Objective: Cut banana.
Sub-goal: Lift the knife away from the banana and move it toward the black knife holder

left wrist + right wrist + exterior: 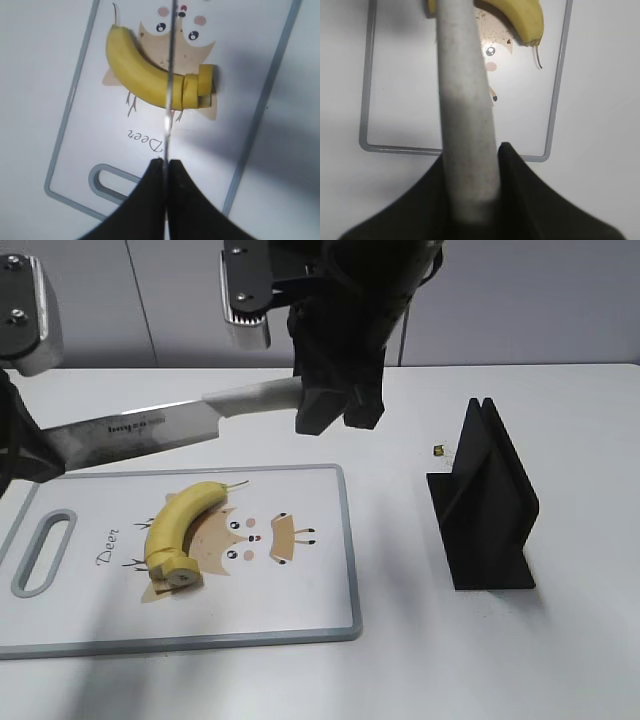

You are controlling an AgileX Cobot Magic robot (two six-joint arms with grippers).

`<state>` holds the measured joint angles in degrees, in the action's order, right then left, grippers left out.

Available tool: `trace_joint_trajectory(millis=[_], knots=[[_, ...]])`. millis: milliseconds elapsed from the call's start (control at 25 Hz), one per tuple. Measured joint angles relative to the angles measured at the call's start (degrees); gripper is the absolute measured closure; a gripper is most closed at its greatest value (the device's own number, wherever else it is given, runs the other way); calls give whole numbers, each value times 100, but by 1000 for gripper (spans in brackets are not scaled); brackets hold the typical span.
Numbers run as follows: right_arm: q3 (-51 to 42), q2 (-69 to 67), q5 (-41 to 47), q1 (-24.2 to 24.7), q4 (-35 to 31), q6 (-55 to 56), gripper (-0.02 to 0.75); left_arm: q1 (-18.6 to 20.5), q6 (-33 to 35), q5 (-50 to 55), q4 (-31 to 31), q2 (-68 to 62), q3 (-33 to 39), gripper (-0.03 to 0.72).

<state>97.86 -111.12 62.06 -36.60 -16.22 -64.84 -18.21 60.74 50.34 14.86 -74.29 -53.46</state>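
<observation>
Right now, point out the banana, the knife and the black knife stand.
banana (180,517): exterior view, middle of its yellow peel.
knife (140,430): exterior view, flat of the blade.
black knife stand (490,490): exterior view, its upright side panel.

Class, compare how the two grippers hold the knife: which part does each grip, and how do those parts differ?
The right gripper clamps the knife's thick pale handle; the left gripper pinches the thin steel blade near its tip. Both are shut on the knife, above the banana.

Grey-rimmed cutting board (300,620) with deer print, lower left; black knife stand (485,502) upright at right; small yellow scrap (439,451) nearby on white table (560,660).
</observation>
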Motion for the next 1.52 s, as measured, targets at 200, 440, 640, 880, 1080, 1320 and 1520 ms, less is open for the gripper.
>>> trace_joint_trajectory(millis=[200, 440, 640, 880, 1080, 1320, 1520], knots=[[5, 129, 63, 0, -104, 15, 555, 0, -20, 18, 32, 336, 0, 559], [5, 129, 74, 0, -125, 70, 564, 0, -31, -19, 73, 360, 0, 267], [10, 129, 55, 10, -121, 173, 575, 0, -31, -405, 83, 371, 4, 133], [7, 129, -72, 21, -27, 230, 575, 0, -37, -1392, 90, 694, 11, 100], [7, 129, -103, 21, -27, 418, 575, 29, -177, -1513, 90, 1082, 11, 100], [7, 129, -87, 21, -27, 1844, 575, 757, -1988, -850, 54, 1221, -618, 100], [11, 129, 271, 21, 83, 3477, 576, 1653, -3313, 263, -449, 1228, -1417, 100]])
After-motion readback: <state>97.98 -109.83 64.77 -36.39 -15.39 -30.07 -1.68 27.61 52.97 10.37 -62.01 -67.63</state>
